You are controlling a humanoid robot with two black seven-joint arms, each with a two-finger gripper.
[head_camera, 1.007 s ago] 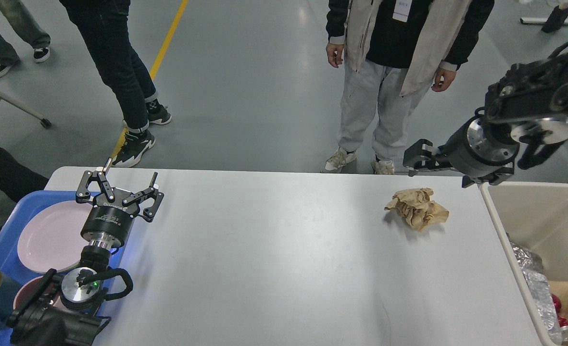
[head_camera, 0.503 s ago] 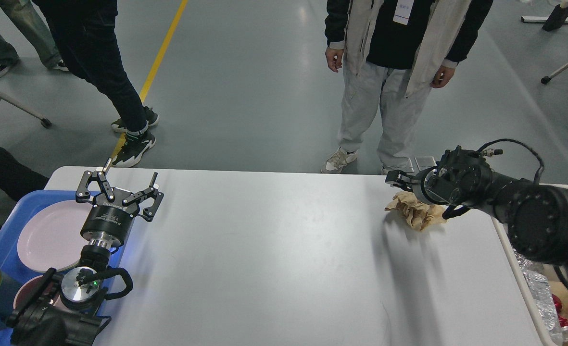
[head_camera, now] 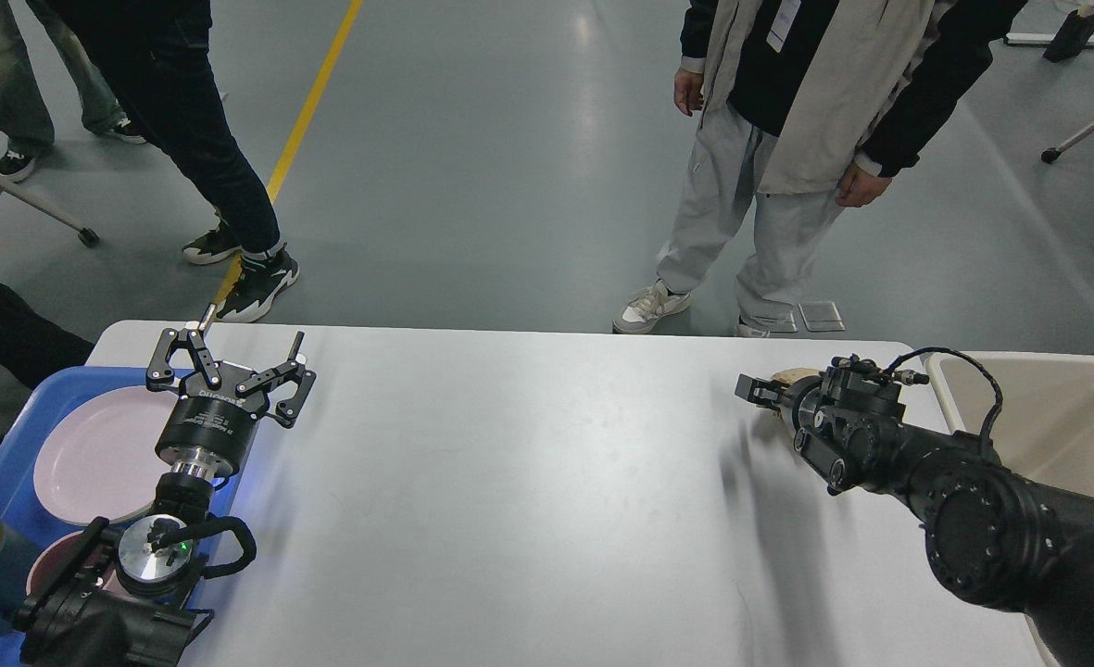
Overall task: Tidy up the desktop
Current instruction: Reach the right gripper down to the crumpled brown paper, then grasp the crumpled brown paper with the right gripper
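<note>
- Right pincer (head_camera: 758, 390) is seen low over the far right part of the white worktop (head_camera: 528, 482), end-on and dark; whether its fingers are spread or pinching cannot be told.
- Only a sliver of tan crumpled paper (head_camera: 792, 375) is visible, just behind the right pincer's tip; the rest is hidden by the wrist, and contact cannot be confirmed.
- Left pincer (head_camera: 232, 361) is held with fingers spread and nothing between them, near the worktop's left edge, just beside the blue tray (head_camera: 9, 463).
- A pink plate (head_camera: 93, 454) is seen lying in the blue tray, partly covered by the left arm.
- The beige bin (head_camera: 1047, 408) stands at the worktop's right end, near the right arm.
- The step in hand is judged to be the grasp of the paper, for disposal in the bin.
- For a good grasp, the fingers should be lowered around the bulk of the wad, not its loose edge, since crumpled paper is light and easily pushed away.
- The wad should be lifted clear of the bin's rim before any sideways travel.
- Care is advised near the far edge, where a person (head_camera: 787, 139) stands close.
</note>
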